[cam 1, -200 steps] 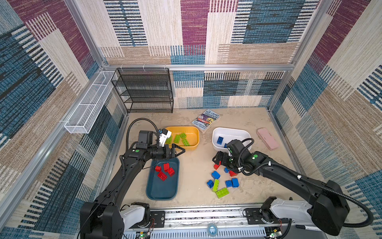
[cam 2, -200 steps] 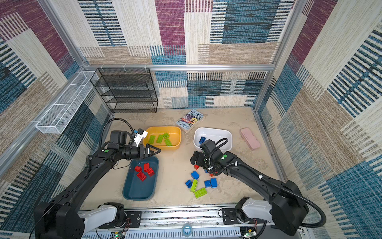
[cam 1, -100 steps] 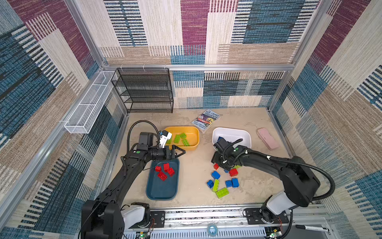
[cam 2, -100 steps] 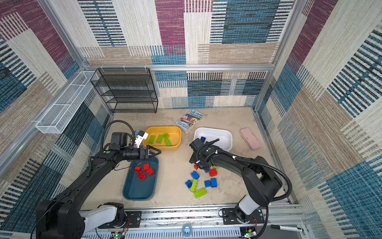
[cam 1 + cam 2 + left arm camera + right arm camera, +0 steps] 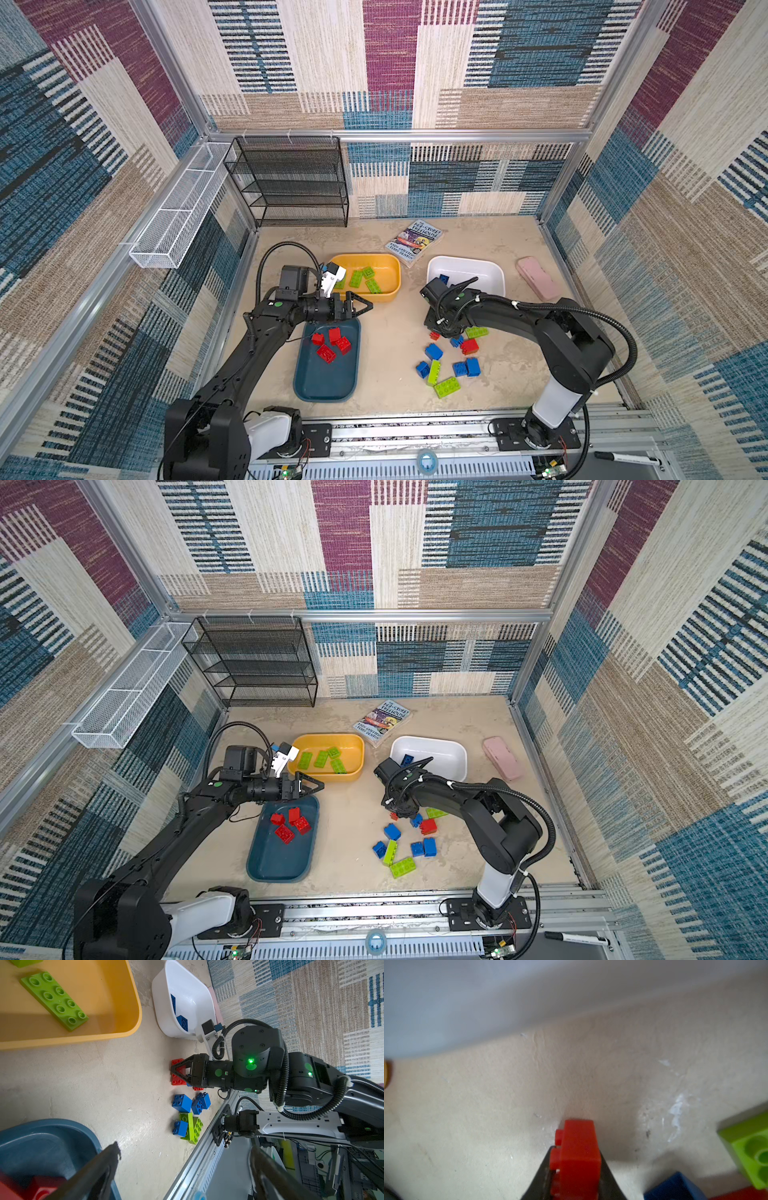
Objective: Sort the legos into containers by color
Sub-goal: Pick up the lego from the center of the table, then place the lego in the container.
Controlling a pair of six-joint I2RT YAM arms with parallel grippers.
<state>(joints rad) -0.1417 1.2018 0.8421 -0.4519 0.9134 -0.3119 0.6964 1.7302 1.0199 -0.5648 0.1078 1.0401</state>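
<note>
In both top views the right pincer [image 5: 445,331] points straight down among the loose bricks [image 5: 446,386] on the table [image 5: 395,332]. Its own wrist hides the fingertips, and only a corner of a small red brick [image 5: 434,336] peeks out beside it. The left pincer [image 5: 368,306] hangs spread above the teal bin [image 5: 328,386], at the end nearest the yellow bin [image 5: 390,270]. The teal bin holds four red bricks [image 5: 332,347] and the yellow bin holds green bricks [image 5: 356,278]. The white bin [image 5: 496,274] shows one blue brick [image 5: 444,278], partly behind the right arm [image 5: 511,316].

From the left wrist, the left pincer's fingers [image 5: 99,1167] are cut off by the frame edge, wide apart with nothing between. The right pincer [image 5: 172,1069] is pressed onto the small red brick [image 5: 177,1081], low at the table. The yellow and teal bins are cropped. How many blue pieces lie in the white bin [image 5: 162,991] is hard to tell.

From the right wrist, dark fingers [image 5: 542,1174] pinch the small red brick [image 5: 577,1147], studs sideways. Whether it touches the table I cannot tell. The white bin behind is a blur.
</note>
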